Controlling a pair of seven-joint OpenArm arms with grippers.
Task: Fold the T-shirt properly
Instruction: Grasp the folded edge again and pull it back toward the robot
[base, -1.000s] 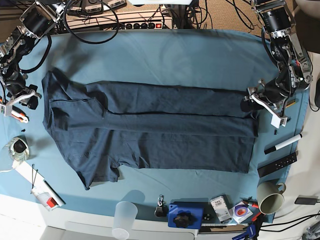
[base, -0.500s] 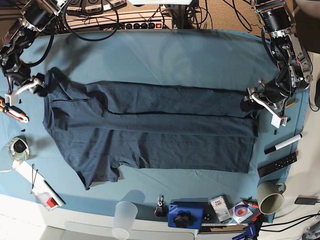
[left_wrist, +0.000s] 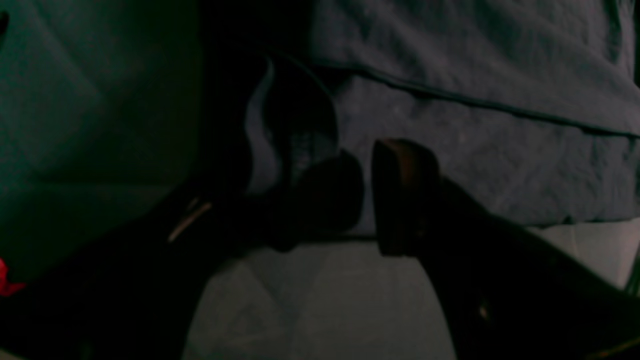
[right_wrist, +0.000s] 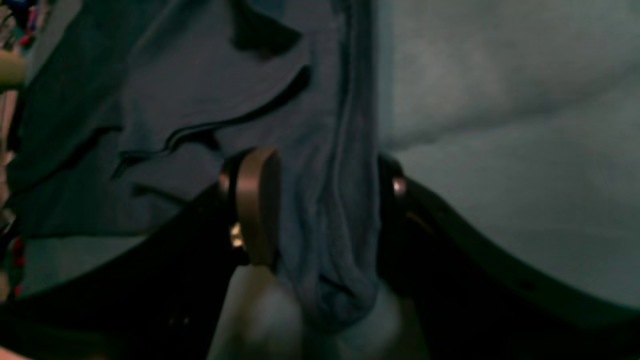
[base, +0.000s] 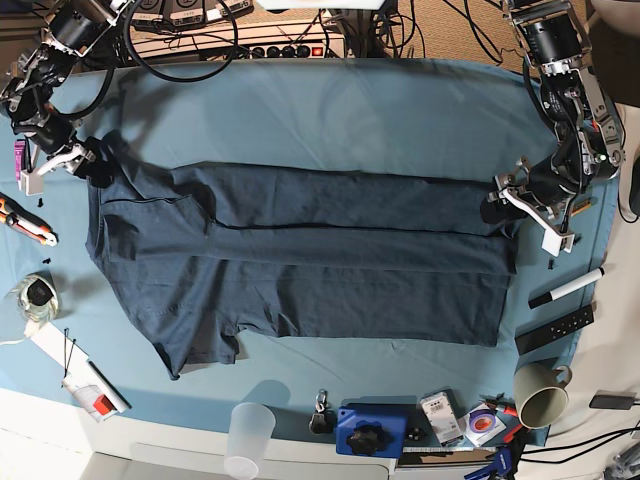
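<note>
right gripper (base: 75, 160): at the base view's left edge, jaws spread with a bunched fold of cloth between them, not visibly pinched
T-shirt (base: 300, 260): spread flat on the table cloth (base: 350, 110), reaching from one claw to the other; its upper left corner sits in the right claw
left gripper (base: 520, 200): jaws parted, holding nothing, fingertips at the shirt's right edge

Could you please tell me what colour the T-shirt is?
Dark navy blue, plain; the T-shirt shows best in the base view.
</note>
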